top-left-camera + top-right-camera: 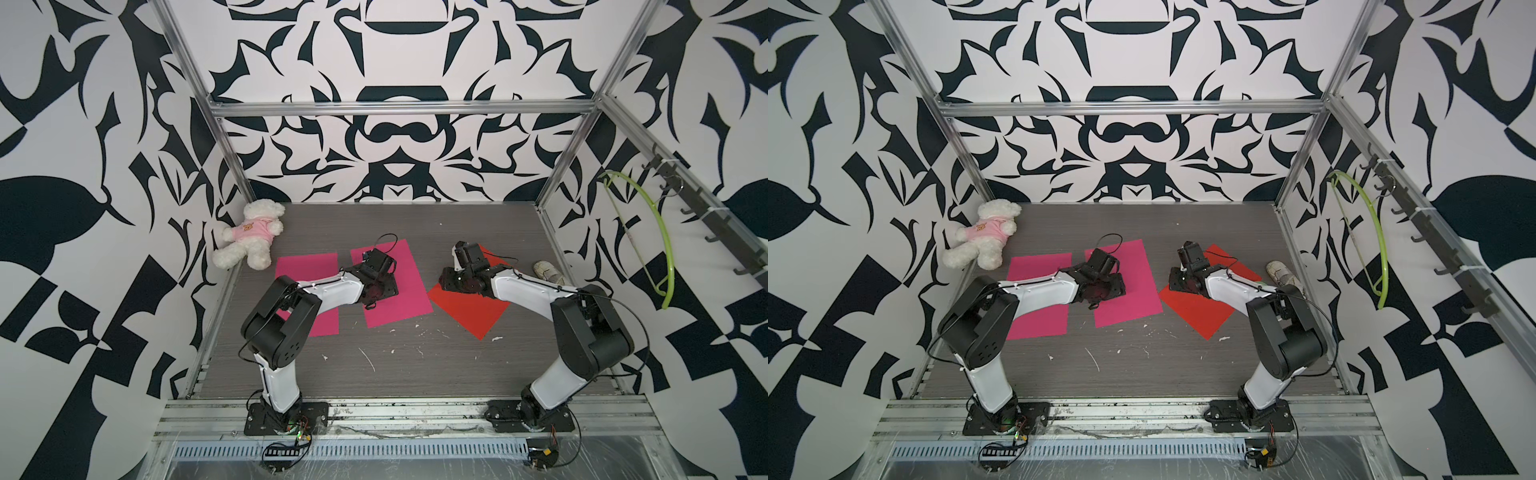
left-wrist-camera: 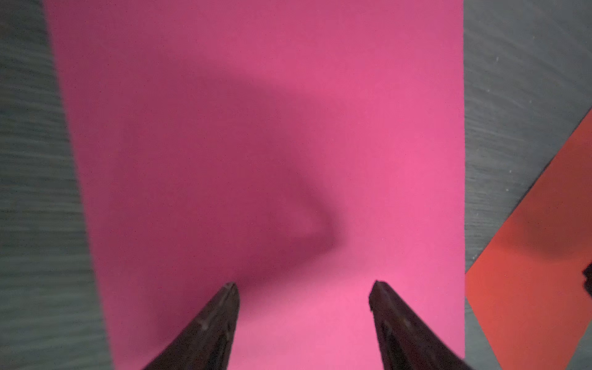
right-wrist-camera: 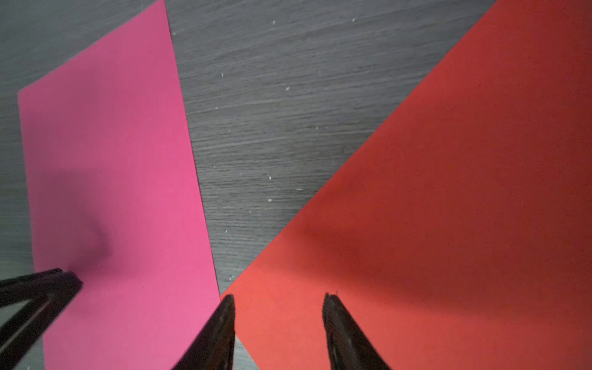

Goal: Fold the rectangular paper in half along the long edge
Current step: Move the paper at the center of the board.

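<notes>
The left gripper point(image 2: 304, 284) hangs spread, empty, above the middle pink sheet point(image 2: 256, 128); the right gripper point(image 3: 278, 296) hangs likewise above the red sheet point(image 3: 448, 192). Pushed flat paper could skid, skewing the fold.

Top views high, looking down, wrist views near table point(image 3: 272, 96)

My left arm point(image 1: 326, 293) and right arm point(image 1: 519, 291) stretch forward and inward. My left hand point(image 2: 304, 285) points down, fingers point(image 2: 217, 320) spread, holding nothing; my right hand point(image 3: 279, 295) likewise, its gap narrower.
</notes>
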Motion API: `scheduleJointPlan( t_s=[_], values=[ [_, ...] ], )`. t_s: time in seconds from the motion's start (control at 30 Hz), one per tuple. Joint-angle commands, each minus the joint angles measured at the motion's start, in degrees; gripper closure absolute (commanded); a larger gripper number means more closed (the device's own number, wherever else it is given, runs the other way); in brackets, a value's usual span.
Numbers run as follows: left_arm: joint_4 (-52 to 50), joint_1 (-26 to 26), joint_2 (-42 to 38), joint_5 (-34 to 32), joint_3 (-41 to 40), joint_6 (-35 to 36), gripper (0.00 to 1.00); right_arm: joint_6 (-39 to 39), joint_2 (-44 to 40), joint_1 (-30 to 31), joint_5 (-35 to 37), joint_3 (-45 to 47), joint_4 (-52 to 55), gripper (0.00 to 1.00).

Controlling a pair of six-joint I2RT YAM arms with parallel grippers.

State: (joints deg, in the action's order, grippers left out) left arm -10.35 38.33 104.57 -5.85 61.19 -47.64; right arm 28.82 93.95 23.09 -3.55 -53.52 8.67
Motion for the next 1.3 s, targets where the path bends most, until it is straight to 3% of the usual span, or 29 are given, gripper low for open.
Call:
scheduleJointPlan(
  t_s=[0.0, 0.23, 0.43, 0.6, 1.03, 1.27],
  values=[
    [-2.5, -0.2, 1.8, 2.1, 0.1, -0.8, 0.32, 0.5, -2.0, -0.1, -1.2, 0.3, -1.3, 0.53],
    [-6.7, -1.5, -1.9, 0.6, -6.0, 3.1, 0.34, 3.1, 1.5, 2.1, -5.1, -0.5, -3.3, 0.55],
    [-6.4, -4.4, -7.8, 1.5, -12.7, 4.6, 0.34, 3.3, 8.2, 5.4, -4.4, -5.5, -1.5, 0.55],
    [-6.2, -4.9, -8.4, 2.8, -13.2, 5.6, 0.32, 5.7, 9.6, 5.5, -2.7, -4.7, -0.2, 0.59],
    [-4.6, -3.6, -8.3, 5.5, -13.9, 4.1, 0.30, 10.4, -6.1, -0.7, 2.0, 12.4, 4.1, 0.62],
    [-4.6, -0.9, -9.4, 6.7, -14.8, 2.4, 0.30, 4.5, -13.9, 1.2, 2.1, 10.4, 0.9, 0.60]
  ],
)
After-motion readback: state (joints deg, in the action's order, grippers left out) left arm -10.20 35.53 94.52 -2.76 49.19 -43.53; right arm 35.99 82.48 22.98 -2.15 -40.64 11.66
